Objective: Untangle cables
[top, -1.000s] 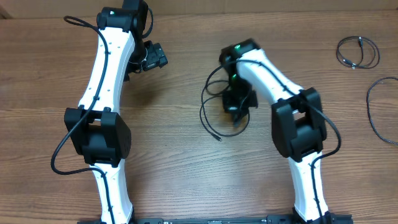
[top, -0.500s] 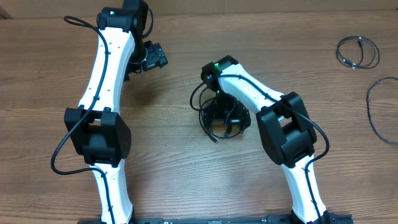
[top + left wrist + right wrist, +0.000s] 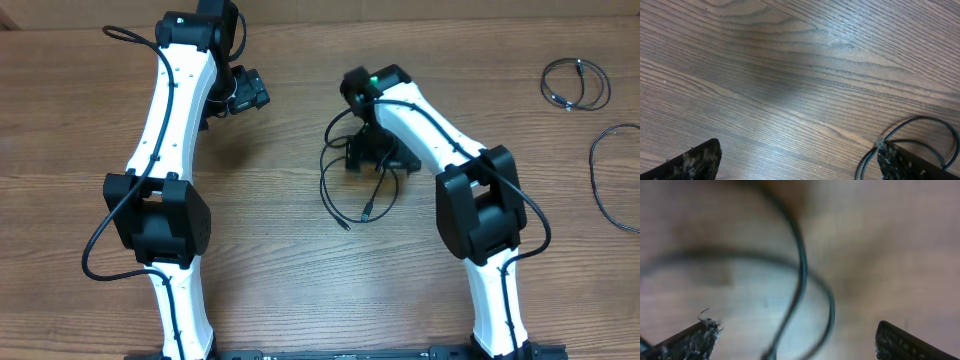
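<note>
The central cable [image 3: 324, 183] lies in loose, overlapping loops at the middle of the overhead frame, with its two plug ends trailing toward the lower centre. A small coiled cable [image 3: 575, 83] sits at the upper right, and a wide-looped cable [image 3: 600, 175] runs off the right edge; both are well apart from it. The right gripper [image 3: 378, 152] hangs directly over the central loops, fingers spread wide and holding nothing. Its wrist view shows a blurred strand passing between them. The left gripper [image 3: 246, 92], at the upper left, is likewise spread and empty above the bare table [image 3: 80, 120].

Closing here could pinch two crossing strands together. A pull would then tighten the tangle or drag the whole bundle.

No container is visible.
</note>
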You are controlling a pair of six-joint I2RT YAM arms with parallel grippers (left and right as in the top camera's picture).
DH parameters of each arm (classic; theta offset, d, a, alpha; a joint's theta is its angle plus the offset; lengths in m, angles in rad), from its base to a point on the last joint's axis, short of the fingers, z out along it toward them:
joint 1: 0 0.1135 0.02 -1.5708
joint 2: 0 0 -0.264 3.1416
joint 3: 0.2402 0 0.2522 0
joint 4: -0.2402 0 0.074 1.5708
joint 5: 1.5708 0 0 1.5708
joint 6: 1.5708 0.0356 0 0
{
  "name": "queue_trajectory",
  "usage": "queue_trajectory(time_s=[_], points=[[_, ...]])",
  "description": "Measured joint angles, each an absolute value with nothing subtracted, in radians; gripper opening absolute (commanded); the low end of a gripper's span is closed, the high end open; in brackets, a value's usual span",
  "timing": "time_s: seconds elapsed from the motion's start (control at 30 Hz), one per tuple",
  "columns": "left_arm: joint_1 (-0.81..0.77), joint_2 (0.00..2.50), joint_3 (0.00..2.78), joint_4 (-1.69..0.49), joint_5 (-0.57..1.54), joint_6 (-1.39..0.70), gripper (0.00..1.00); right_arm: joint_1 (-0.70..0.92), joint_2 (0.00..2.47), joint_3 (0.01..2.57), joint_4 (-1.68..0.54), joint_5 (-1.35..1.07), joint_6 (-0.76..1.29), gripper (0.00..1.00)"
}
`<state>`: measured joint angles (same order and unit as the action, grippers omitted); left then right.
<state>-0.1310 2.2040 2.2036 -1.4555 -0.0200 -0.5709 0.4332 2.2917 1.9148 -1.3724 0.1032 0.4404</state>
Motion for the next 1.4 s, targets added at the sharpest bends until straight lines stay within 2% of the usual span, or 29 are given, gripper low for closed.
queue_trajectory(time_s=[0.13,0.37,0.4,0.47,0.53,0.57,0.6,0.73,0.83,0.97,1.07,1.1,1.17,1.2,1.23,1.4], points=[[-0.131,2.204,2.204,-1.456,-0.02,-0.571,1.0,0.356,2.289,1.887,-1.26,0.049,0.236,0.95],[-0.131,2.204,2.204,-1.456,-0.02,-0.571,0.99,0.32,2.28,1.777,-1.19,-0.008,0.01,0.85],[-0.131,2.204,2.204,-1.456,-0.02,-0.571,0.99,0.322,2.275,1.768,-1.189,-0.025,-0.022,0.77],[-0.131,2.204,2.204,-1.456,-0.02,-0.571,1.0,0.328,2.263,1.751,-1.176,-0.065,-0.09,0.53],[-0.131,2.204,2.204,-1.455,-0.02,-0.571,0.99,0.337,2.254,1.732,-1.144,-0.091,-0.136,0.25],[-0.131,2.204,2.204,-1.455,-0.02,-0.571,1.0,0.343,2.249,1.722,-1.12,-0.096,-0.155,0.18],[-0.131,2.204,2.204,-1.456,-0.02,-0.571,0.99,0.35,2.246,1.71,-1.089,-0.088,-0.16,0.04],[-0.131,2.204,2.204,-1.455,-0.02,-0.571,0.99,0.362,2.235,1.691,-1.032,-0.034,-0.027,0.04],[-0.131,2.204,2.204,-1.456,-0.02,-0.571,1.0,0.356,2.234,1.689,-1.034,-0.027,0.195,0.04],[-0.131,2.204,2.204,-1.456,-0.02,-0.571,1.0,0.302,2.234,1.689,-1.061,-0.096,0.51,0.04],[-0.131,2.204,2.204,-1.456,-0.02,-0.571,0.99,0.228,2.234,1.684,-1.074,-0.173,0.665,0.04],[-0.131,2.204,2.204,-1.456,-0.02,-0.571,1.0,0.197,2.234,1.681,-1.077,-0.205,0.704,0.16],[-0.131,2.204,2.204,-1.455,-0.02,-0.571,1.0,0.152,2.236,1.679,-1.093,-0.26,0.74,0.5],[-0.131,2.204,2.204,-1.455,-0.02,-0.571,0.99,0.132,2.236,1.678,-1.102,-0.284,0.734,0.9],[-0.131,2.204,2.204,-1.455,-0.02,-0.571,1.0,0.115,2.236,1.678,-1.111,-0.307,0.717,1.0],[-0.131,2.204,2.204,-1.456,-0.02,-0.571,0.99,0.108,2.237,1.689,-1.235,-0.32,0.556,1.0]])
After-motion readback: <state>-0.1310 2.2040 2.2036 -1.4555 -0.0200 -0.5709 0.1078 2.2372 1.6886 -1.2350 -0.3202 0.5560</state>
